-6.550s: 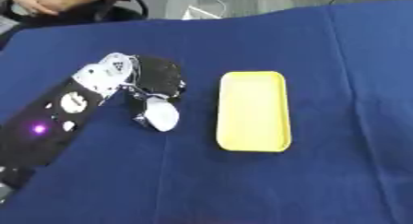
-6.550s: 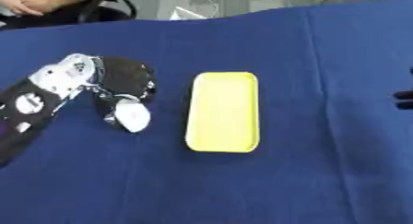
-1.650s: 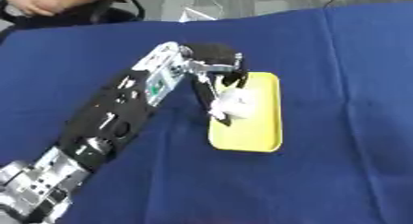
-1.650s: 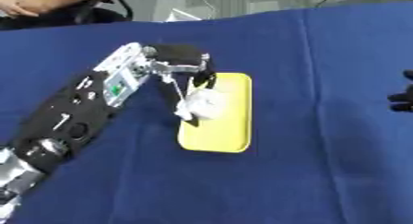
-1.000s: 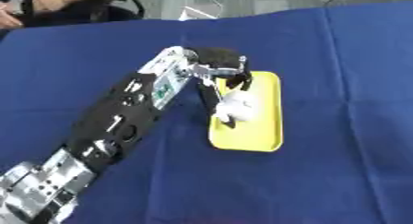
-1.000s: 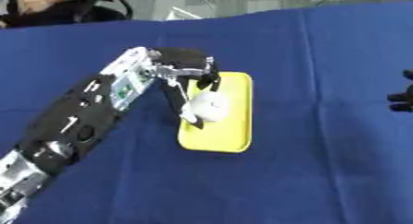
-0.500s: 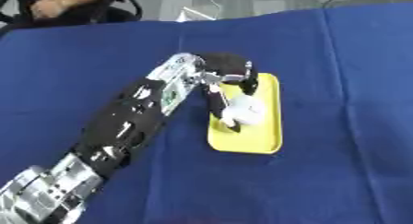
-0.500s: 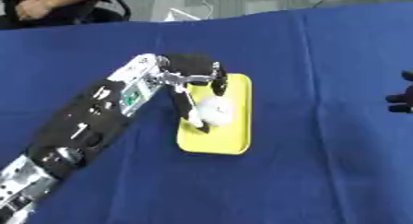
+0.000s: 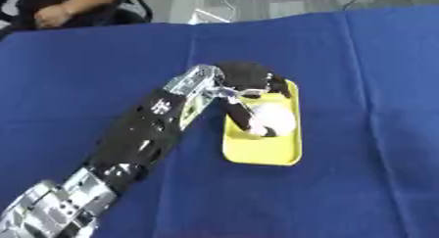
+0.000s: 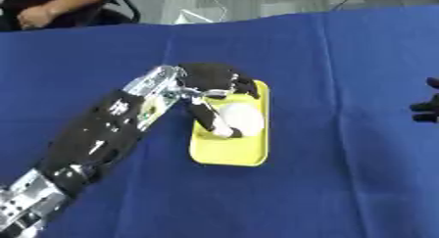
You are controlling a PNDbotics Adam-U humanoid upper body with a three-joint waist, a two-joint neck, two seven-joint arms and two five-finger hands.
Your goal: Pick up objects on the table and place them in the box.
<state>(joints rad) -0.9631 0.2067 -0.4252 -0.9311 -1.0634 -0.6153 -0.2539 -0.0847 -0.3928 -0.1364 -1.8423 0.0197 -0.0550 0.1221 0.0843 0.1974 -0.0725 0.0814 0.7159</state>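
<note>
White object (image 9: 273, 118) lies in the yellow box (image 9: 266, 151), left hand (image 9: 249, 83) curled around it.

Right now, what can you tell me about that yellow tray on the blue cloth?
The yellow tray is a shallow rectangle with rounded corners and a low raised rim, plastic by its look. It lies flat on the blue cloth, long side running away from the robot. A white rounded object sits in its far half, with the left hand curled over it, fingers reaching into the tray. The near half is bare.
</note>
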